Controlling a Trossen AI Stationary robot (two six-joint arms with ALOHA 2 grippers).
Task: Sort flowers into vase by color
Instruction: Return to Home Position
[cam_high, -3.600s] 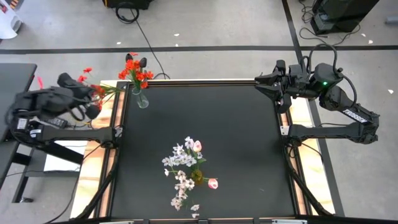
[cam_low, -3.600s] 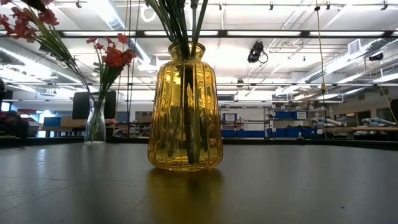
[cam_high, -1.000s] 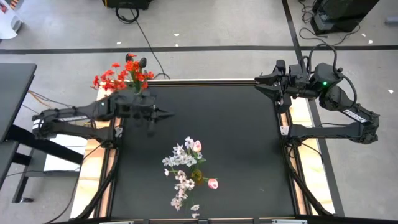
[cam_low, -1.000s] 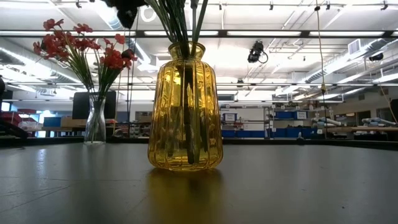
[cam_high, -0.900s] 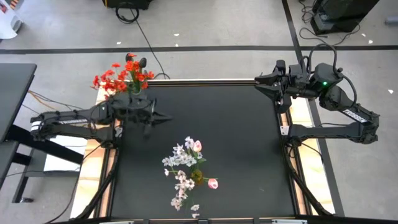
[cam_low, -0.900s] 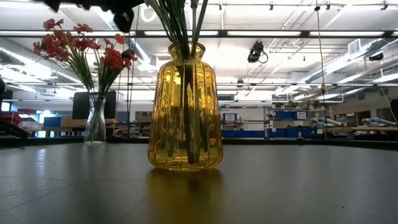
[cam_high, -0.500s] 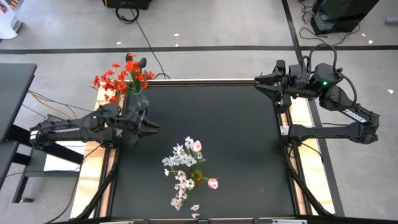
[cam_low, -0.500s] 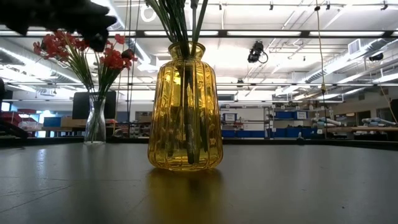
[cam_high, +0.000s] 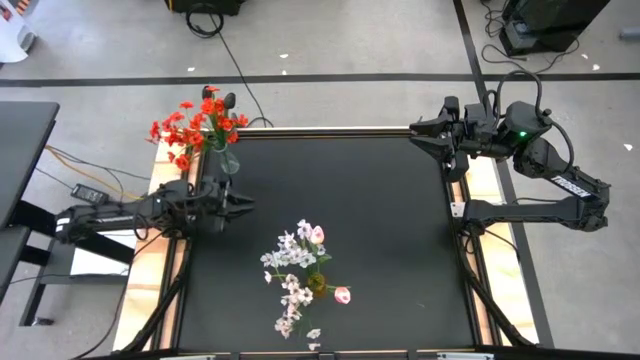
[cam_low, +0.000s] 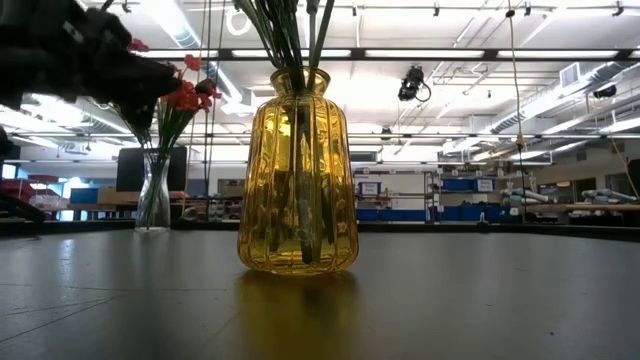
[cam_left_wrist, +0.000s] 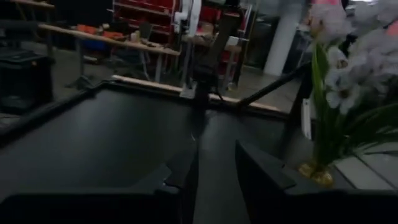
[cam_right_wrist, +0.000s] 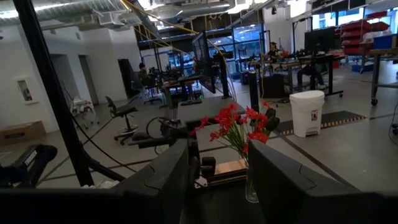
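Red flowers (cam_high: 205, 112): clear vase (cam_high: 228, 160), table 11 o'clock. White/pink flowers (cam_high: 297, 258): yellow vase (cam_low: 298, 170), approx. 6 o'clock. L gripper (cam_high: 240, 202): 9 o'clock, fingers apart, empty. R gripper (cam_high: 416, 134): 1 o'clock, seemingly parted.

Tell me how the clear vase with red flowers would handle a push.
Probably tips easily: the clear vase is narrow, with tall red flowers spreading above it. It looks like glass, so likely slippery and fragile.
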